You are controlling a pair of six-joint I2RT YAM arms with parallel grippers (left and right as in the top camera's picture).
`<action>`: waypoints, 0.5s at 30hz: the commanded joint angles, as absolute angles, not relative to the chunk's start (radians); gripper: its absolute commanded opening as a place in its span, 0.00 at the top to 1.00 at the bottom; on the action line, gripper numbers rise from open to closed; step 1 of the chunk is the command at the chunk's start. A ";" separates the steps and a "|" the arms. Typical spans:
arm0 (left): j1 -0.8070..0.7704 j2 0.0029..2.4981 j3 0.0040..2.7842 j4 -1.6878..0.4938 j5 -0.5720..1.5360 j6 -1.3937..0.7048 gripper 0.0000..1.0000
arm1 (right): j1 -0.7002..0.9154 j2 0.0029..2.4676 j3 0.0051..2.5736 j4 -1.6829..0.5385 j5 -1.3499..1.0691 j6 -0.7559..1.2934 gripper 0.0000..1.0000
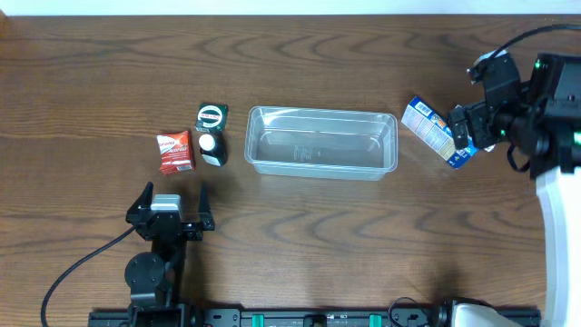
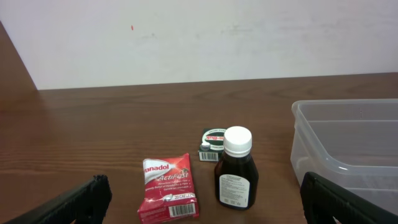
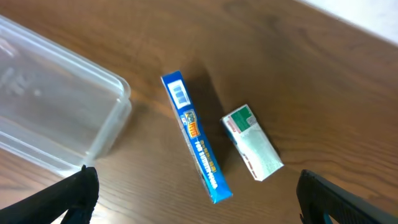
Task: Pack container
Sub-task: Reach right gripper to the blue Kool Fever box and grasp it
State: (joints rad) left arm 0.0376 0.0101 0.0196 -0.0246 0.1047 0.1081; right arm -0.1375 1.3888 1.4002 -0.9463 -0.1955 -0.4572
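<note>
The container is a clear shallow tub at the table's centre, with nothing in it; it also shows in the left wrist view and the right wrist view. To its left lie a red packet, a dark bottle with a white cap and a small green box. On its right lie a blue box and a white-green box. My left gripper stands open just short of the packet. Above the blue box hangs my right gripper, open.
The brown wooden table ends at a white wall at the back. A black rail runs along the front edge, and a cable trails from the left arm.
</note>
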 commanded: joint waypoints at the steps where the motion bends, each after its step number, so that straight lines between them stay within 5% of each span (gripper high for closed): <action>1: 0.042 0.005 0.004 -0.060 0.123 0.107 0.02 | -0.165 1.472 1.419 -0.946 -0.289 -0.572 0.01; 8: 0.042 0.005 0.004 -0.060 0.123 0.107 0.02 | -0.165 1.641 1.419 -0.909 -0.333 -0.625 0.01; 15: 0.042 0.005 0.004 -0.060 0.123 0.107 0.02 | -0.165 1.724 1.419 -0.900 -0.325 -0.662 0.17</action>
State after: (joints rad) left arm 0.0376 0.0101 0.0196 -0.0250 0.1051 0.1081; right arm -0.1596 1.7058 1.4010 -0.9058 -0.3061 -0.6289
